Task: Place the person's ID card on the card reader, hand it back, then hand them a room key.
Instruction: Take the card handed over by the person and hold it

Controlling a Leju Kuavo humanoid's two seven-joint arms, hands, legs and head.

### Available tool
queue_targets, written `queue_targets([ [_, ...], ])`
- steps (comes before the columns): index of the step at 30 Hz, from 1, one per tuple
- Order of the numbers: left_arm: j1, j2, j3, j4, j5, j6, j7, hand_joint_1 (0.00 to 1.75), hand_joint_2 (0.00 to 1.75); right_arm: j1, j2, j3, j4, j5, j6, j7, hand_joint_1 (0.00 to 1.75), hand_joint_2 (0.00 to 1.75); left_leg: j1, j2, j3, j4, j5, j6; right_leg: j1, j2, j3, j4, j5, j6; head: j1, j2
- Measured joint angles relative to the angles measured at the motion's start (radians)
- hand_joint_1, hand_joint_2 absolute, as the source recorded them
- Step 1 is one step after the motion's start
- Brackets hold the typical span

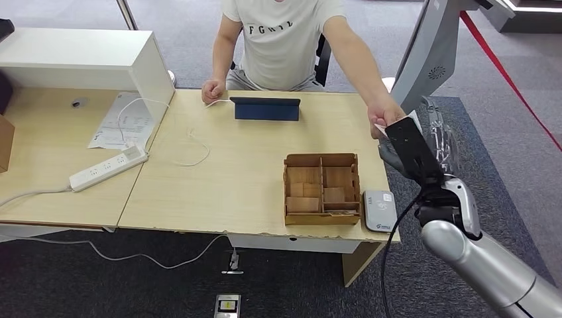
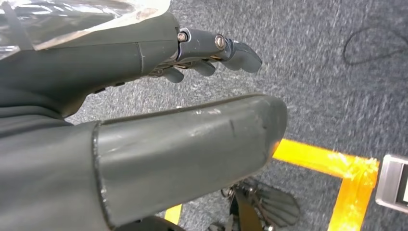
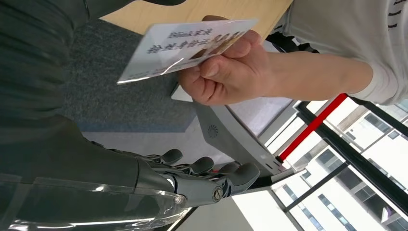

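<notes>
The ID card (image 3: 185, 48) is pinched in the person's hand (image 3: 226, 72), held out past the right end of the table (image 1: 219, 179) with its printed face toward the wrist camera. The robot's right hand (image 1: 414, 149) is raised just beside it at that table corner; its dark fingers (image 3: 202, 173) are spread apart and hold nothing, and the card is near them but not touching. On the table's front right corner lies the grey card reader (image 1: 379, 211), just beside a wooden compartment box (image 1: 323, 189). A dark tablet (image 1: 265, 108) stands near the person, whose other hand (image 1: 213, 90) rests on the far edge. A white power strip (image 1: 108, 167) lies to the left. The left hand (image 2: 211, 53) hangs over grey carpet (image 2: 337, 86) with yellow floor tape (image 2: 332, 166); its fingers are open and hold nothing.
</notes>
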Motion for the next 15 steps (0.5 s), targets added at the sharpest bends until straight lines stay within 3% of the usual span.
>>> queue_targets([
  [7, -0.003, -0.07, -0.001, 0.003, -0.023, 0.035, -0.006, 0.0, 0.0, -0.048, 0.07, 0.042, 0.104, -0.049, -0.025, -0.034, 0.0, 1.75, 0.001, -0.001, 0.0, 0.001, 0.0, 0.0, 0.001, 0.0, 0.0, 0.0, 0.0, 0.0, 0.0, 0.0],
  [8, -0.004, -0.071, -0.001, 0.003, -0.024, 0.035, -0.005, 0.0, 0.0, -0.051, 0.076, 0.048, 0.115, -0.055, -0.027, -0.037, 0.22, 1.75, 0.001, 0.0, 0.0, 0.001, 0.0, 0.0, 0.001, 0.0, 0.0, 0.0, 0.0, 0.0, 0.0, 0.0],
  [11, -0.005, -0.075, -0.001, 0.003, -0.028, 0.03, -0.004, 0.0, 0.0, -0.056, 0.087, 0.064, 0.143, -0.064, -0.034, -0.042, 1.53, 1.75, 0.001, 0.0, 0.0, 0.001, 0.0, 0.0, 0.001, 0.0, 0.0, 0.0, 0.0, -0.001, 0.0, 0.0],
  [12, -0.005, -0.075, -0.001, 0.003, -0.03, 0.03, -0.005, 0.0, 0.0, -0.057, 0.089, 0.07, 0.151, -0.063, -0.036, -0.042, 1.75, 1.75, 0.001, 0.0, 0.0, 0.001, 0.0, 0.0, 0.001, 0.0, 0.0, 0.0, 0.0, -0.001, 0.0, 0.0],
  [15, -0.006, -0.076, -0.001, 0.003, -0.035, 0.03, -0.008, 0.0, 0.0, -0.063, 0.094, 0.086, 0.171, -0.061, -0.038, -0.043, 1.6, 1.75, 0.001, 0.0, 0.0, 0.001, 0.0, 0.0, 0.001, 0.0, 0.0, 0.0, 0.0, -0.001, 0.0, 0.0],
])
